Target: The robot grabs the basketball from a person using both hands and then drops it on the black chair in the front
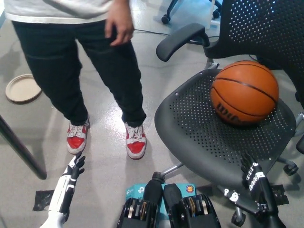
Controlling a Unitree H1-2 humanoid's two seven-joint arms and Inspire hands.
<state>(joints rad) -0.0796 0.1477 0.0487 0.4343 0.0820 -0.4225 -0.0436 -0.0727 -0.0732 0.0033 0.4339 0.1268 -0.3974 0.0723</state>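
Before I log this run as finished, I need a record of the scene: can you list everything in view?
basketball: one, orange, resting on the chair seat, touched by neither hand
chair: one, black, perforated seat, right side of view
second chair base: one, dark, top edge, mostly cut off
dish: one, tan, round, on the floor at left
cable: one, dark, on the floor at top
dark scrap: one, black, on the floor at lower left
person: one, dark trousers, red and white shoes, standing at upper left
left hand: white, open, low at left
right hand: black, open, at the seat's front edge
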